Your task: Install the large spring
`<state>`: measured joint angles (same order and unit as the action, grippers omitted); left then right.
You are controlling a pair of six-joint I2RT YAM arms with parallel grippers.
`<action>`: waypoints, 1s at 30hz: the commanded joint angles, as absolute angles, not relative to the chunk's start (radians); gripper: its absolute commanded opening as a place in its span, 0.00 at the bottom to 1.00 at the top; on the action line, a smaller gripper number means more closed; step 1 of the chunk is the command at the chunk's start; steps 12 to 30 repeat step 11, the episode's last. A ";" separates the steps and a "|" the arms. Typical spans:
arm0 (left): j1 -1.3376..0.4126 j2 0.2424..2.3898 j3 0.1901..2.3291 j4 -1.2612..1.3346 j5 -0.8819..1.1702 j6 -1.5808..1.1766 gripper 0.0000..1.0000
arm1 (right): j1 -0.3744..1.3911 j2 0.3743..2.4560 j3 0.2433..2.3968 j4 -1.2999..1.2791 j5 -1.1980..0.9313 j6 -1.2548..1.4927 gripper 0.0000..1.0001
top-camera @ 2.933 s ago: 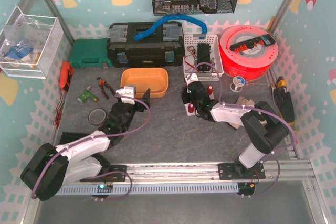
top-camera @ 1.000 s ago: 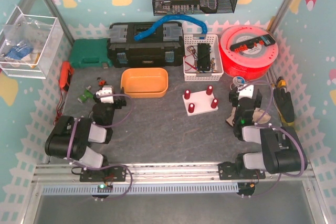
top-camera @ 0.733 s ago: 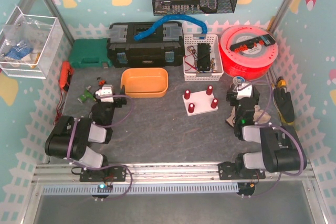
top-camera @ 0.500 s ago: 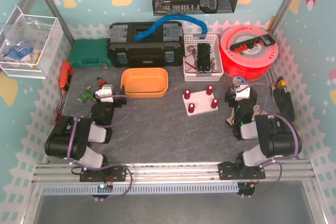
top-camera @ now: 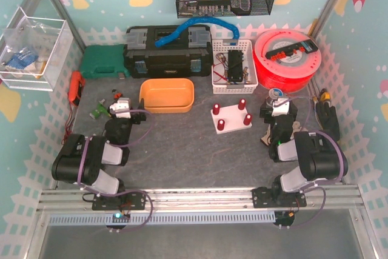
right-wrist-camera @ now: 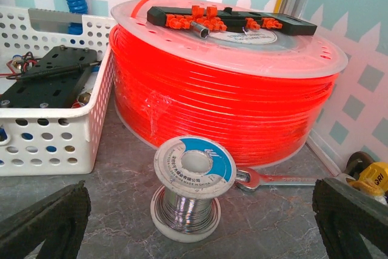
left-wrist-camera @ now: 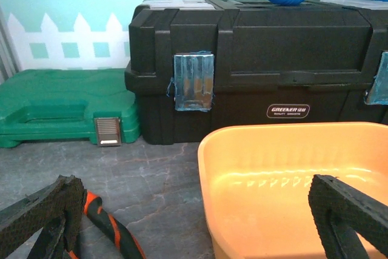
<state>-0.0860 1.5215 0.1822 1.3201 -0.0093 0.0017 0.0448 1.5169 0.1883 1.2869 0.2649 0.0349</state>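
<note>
A white plate with red posts (top-camera: pixel 231 116) lies mid-table, with no gripper near it. I cannot make out the large spring in any view. My left gripper (top-camera: pixel 121 106) sits folded back at the left, open, facing the orange tray. In the left wrist view the left gripper (left-wrist-camera: pixel 194 216) holds nothing between its black fingers (left-wrist-camera: pixel 42 216). My right gripper (top-camera: pixel 277 106) is drawn back at the right, also open. In the right wrist view the right gripper (right-wrist-camera: pixel 200 216) is empty and looks at a solder spool (right-wrist-camera: pixel 193 192).
The orange tray (top-camera: pixel 167 95) sits before a black toolbox (top-camera: pixel 168 53), with a green case (top-camera: pixel 103 62) to its left. A red tubing reel (top-camera: pixel 288 59) and a white basket (top-camera: pixel 233 65) stand at the back right. Orange-handled pliers (left-wrist-camera: pixel 109 225) and a wrench (right-wrist-camera: pixel 273 179) lie on the mat.
Both arms have pulled back from the table's middle to folded poses at the sides. Over the last second the right arm settled slightly; the left stayed still.
</note>
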 commanded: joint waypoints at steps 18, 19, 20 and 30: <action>-0.046 1.523 0.219 1.289 0.062 -0.040 0.99 | 0.038 1.515 0.195 1.327 0.270 0.045 0.99; -0.046 1.523 0.219 1.289 0.062 -0.040 0.99 | 0.038 1.515 0.195 1.327 0.270 0.045 0.99; -0.046 1.523 0.219 1.289 0.062 -0.040 0.99 | 0.038 1.515 0.195 1.327 0.270 0.045 0.99; -0.046 1.523 0.219 1.289 0.062 -0.040 0.99 | 0.038 1.515 0.195 1.327 0.270 0.045 0.99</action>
